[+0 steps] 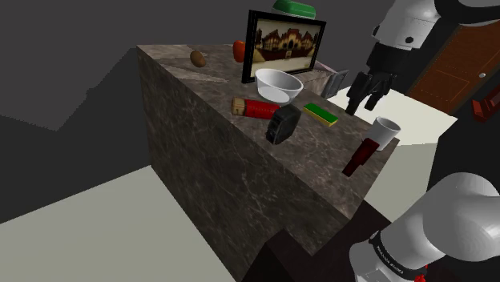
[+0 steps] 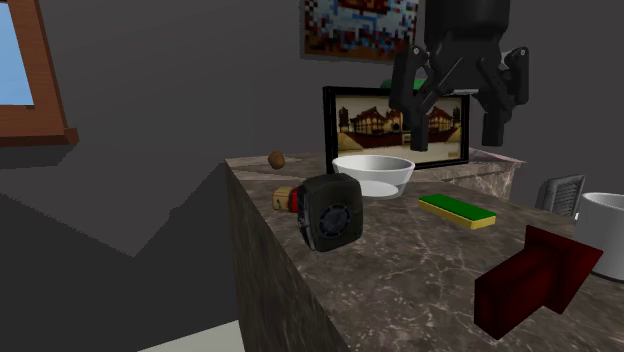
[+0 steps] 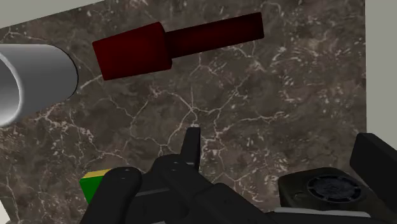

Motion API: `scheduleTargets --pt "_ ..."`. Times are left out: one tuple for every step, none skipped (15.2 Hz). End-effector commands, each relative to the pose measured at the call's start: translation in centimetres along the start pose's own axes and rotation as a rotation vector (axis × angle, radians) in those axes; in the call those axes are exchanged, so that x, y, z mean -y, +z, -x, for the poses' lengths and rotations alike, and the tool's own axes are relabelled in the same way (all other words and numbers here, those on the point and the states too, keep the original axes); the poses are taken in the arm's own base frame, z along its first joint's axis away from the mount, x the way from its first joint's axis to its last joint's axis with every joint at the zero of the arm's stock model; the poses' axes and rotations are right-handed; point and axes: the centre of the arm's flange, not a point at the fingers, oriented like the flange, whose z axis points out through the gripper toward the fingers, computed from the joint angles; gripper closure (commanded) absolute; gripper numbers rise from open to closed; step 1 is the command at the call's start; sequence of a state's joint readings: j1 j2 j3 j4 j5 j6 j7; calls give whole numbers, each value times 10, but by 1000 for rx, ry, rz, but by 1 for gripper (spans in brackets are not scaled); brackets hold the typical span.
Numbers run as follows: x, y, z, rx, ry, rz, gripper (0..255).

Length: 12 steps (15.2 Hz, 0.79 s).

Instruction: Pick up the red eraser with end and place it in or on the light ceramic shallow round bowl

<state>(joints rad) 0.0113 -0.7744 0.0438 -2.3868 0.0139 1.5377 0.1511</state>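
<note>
Veined stone ctr [image 1: 320, 164] | hand [image 2: 457, 132] open, empty, above ctr | red eraser [image 1: 255, 107] beside bowl [image 1: 279, 82]

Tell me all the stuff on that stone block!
counter: one, dark veined stone, under everything
bowl: one, white, before the picture
eraser: one, red with tan end, beside bowl
fan box: one, black, by eraser
sponge: one, green-yellow, mid-counter
cup: one, white, toward the stand
block: one, dark red, beside cup
picture: one, black-framed, at back
ball: one, brown, far corner
round thing: one, red, beside picture
arm: one, white; black jaws open above the counter
</note>
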Motion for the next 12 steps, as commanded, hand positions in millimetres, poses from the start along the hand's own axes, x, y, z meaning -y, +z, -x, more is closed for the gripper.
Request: scheduleTargets --pt "0 0 0 0 0 0 0" --pt "-1 4 -12 -3 -35 0 0" --pt "-2 8 -24 -6 -70 0 0" --pt "-2 12 -36 -9 -105 0 0" --pt "-1 16 -48 -13 -140 0 0" --pt "-1 20 -60 -16 -175 1 0" --pt "0 24 -73 -19 -211 1 0" --pt "2 27 -85 -22 -246 1 0" --pt "4 31 -97 -25 -281 1 0" --pt "6 35 -109 -28 -316 1 0" --pt "9 39 -120 -31 -351 1 0" --pt "12 42 -132 -34 -386 1 0"
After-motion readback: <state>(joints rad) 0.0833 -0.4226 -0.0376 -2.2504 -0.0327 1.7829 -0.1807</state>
